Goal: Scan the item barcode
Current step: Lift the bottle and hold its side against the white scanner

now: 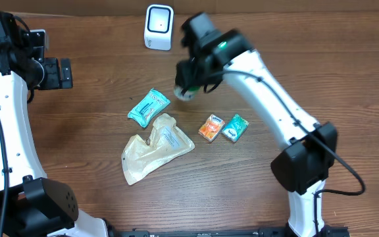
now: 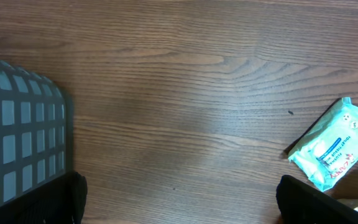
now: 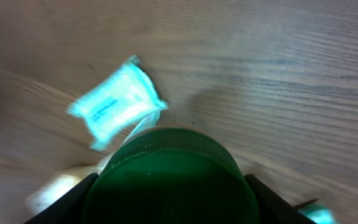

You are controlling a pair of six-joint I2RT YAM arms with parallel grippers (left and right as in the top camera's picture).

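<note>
Carrying looks like the step in hand: the right pincer (image 3: 171, 200) is clenched on the green-capped jar (image 1: 184, 92), its two fingers flanking the cap on either side in the wrist view. There the cap reads sharp while the desk (image 1: 97, 39) behind it is smeared, so I judge the jar to be gripped and off the desk, though the overhead view does not show its underside clearly.

The jar hangs near the scanner (image 1: 158, 26), on the robot's side of it and slightly to its right, apart from it and not yet in front of its window. No barcode shows on the jar in any view, only the green cap and a pale body below it.

The next move calls for a short travel toward the scanner and, probably, a turn of the wrist so that the labelled side faces the window. Which side carries the code cannot be told.

The left pincer (image 1: 54, 72) is released, jaws wide with nothing between them, well off to the scanner's left. A teal packet (image 1: 149, 107) lies farther from the scanner than the jar, on the robot's side, untouched.
</note>
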